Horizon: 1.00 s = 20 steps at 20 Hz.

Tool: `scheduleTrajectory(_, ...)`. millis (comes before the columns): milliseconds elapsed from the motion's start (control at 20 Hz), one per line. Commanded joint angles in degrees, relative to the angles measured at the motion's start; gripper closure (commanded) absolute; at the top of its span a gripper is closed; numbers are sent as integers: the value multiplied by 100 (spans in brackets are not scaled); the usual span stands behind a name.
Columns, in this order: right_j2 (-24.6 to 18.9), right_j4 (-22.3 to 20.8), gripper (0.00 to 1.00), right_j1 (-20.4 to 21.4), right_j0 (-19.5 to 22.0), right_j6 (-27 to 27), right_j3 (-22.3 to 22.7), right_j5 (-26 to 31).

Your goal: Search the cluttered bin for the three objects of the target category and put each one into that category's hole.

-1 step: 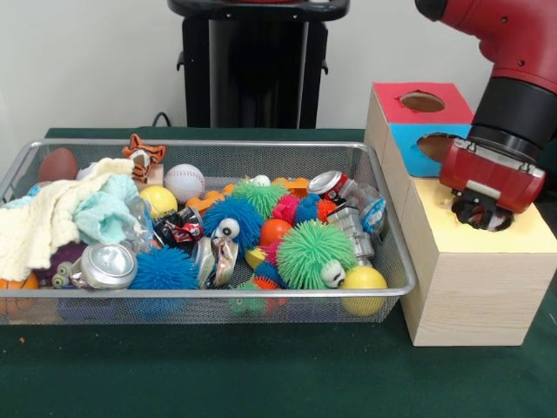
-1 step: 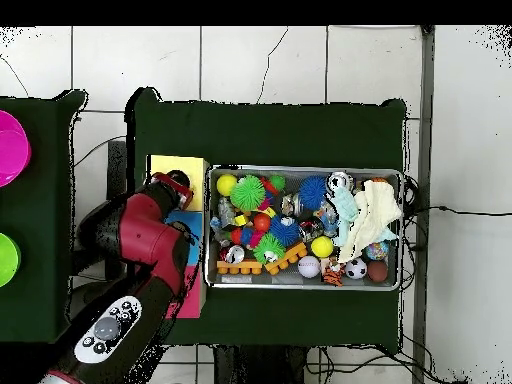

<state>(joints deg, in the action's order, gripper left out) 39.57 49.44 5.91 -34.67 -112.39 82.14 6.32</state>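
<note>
The silver wire-mesh bin (image 1: 383, 228) crammed with spiky balls, crushed cans and cloths lies just beside the red-and-black gripper (image 1: 484, 212). That gripper hangs over the yellow-topped wooden box's (image 1: 474, 287) hole; its grip cannot be judged. The overhead view hides the hole under the arm; only the front view shows it.

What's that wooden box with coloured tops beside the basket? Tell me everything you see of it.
The long pale wooden box stands on the green cloth, against the wire basket's end. Its top lies level in three painted sections: yellow nearest, blue, then red, each with a round hole. The red and black gripper hangs over the yellow section's hole.
</note>
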Motion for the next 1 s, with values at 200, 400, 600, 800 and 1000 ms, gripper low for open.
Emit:
scheduleTrajectory(200, -241, 41, 100, 469, -150, -1638, 261, 1213)
scheduleTrajectory(400, -28, -71, 100, 796, -266, -1703, 375, 1742)
scheduleTrajectory(600, 82, -128, 100, 962, -314, -1700, 392, 1993)
scheduleTrajectory(800, 184, -171, 100, 1009, -325, -1645, 395, 2021)
scheduleTrajectory(1000, 309, -216, 100, 994, -343, -1613, 370, 2004)
